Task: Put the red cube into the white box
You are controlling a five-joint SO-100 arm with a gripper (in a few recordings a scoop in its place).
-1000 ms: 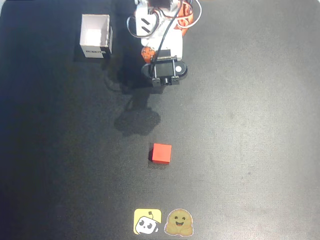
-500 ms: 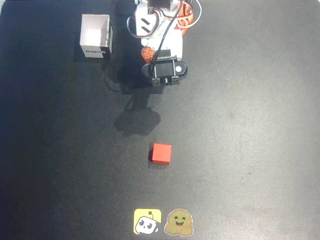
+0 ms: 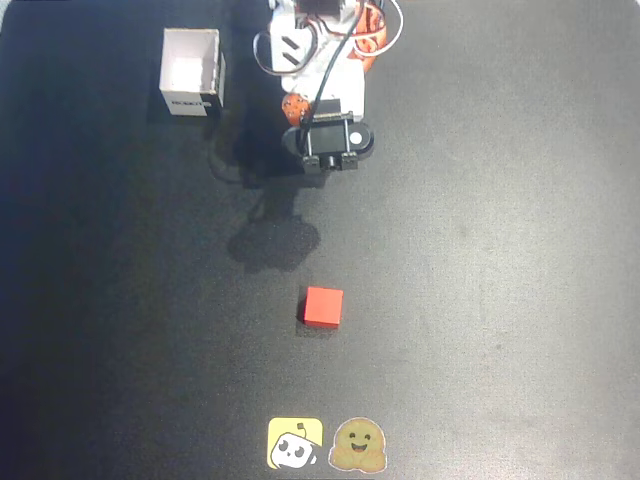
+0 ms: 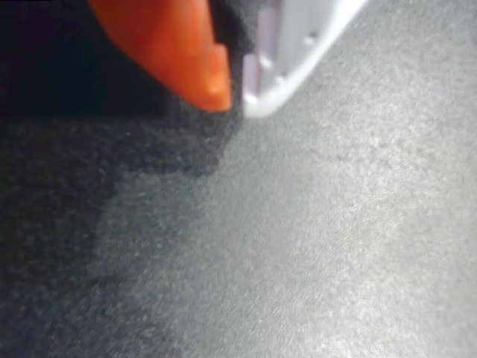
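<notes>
Down at six o'clock from the middle of the black matte table (image 3: 500,250), in the overhead view, sits the small bright red cube (image 3: 323,306), flat on the surface and all alone. Up at eleven o'clock stands the open-topped white box (image 3: 191,73) with thin walls, its dark printed label on the side facing six o'clock, nothing visible inside. The white and orange robot arm (image 3: 320,85) reaches down from twelve o'clock, just beside the box on the right, well apart from the cube. Its shadow pools between arm and cube. In the wrist view, the gripper (image 4: 237,91) is pinched together: the orange finger (image 4: 186,52) and the white finger (image 4: 291,52) meet at their tips with only a sliver between, nothing held, hovering over bare table. At the six o'clock edge lie two stickers, a yellow square one (image 3: 295,443) and a brown smiling one (image 3: 358,445).
</notes>
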